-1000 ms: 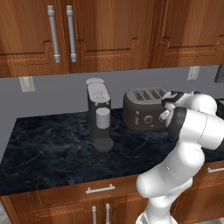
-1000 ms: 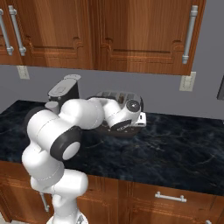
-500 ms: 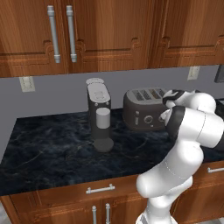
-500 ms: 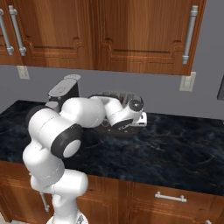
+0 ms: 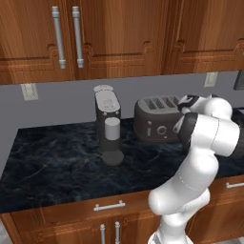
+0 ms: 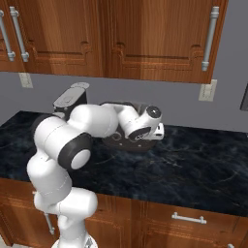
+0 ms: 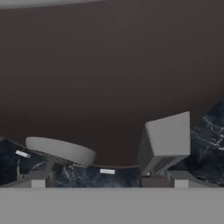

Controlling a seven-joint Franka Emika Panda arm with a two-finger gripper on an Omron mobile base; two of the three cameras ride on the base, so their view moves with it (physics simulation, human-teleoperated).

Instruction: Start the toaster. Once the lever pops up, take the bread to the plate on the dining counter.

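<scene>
A dark grey toaster (image 5: 156, 121) stands toward the back edge of a black marbled bench (image 5: 57, 167), with slots on top and a round knob on its front. The white robot arm (image 5: 200, 157) rises from the front of the bench and bends over so that its hand sits at the toaster's right end. In the hand view, the toaster's dark side wall (image 7: 109, 78) looms very close. The fingers (image 7: 105, 153) are spread wide with nothing between them; they show as grey stubs at the bottom edge. Whether they touch the toaster cannot be told. In the right base view, the wrist (image 6: 145, 127) hides most of the toaster. A taller, narrow grey coffee machine (image 5: 108, 125) stands just left of the toaster, apart from it. Brown wooden cabinets (image 5: 119, 35) with silver handles hang above, and drawers run under the bench's front edge.
</scene>
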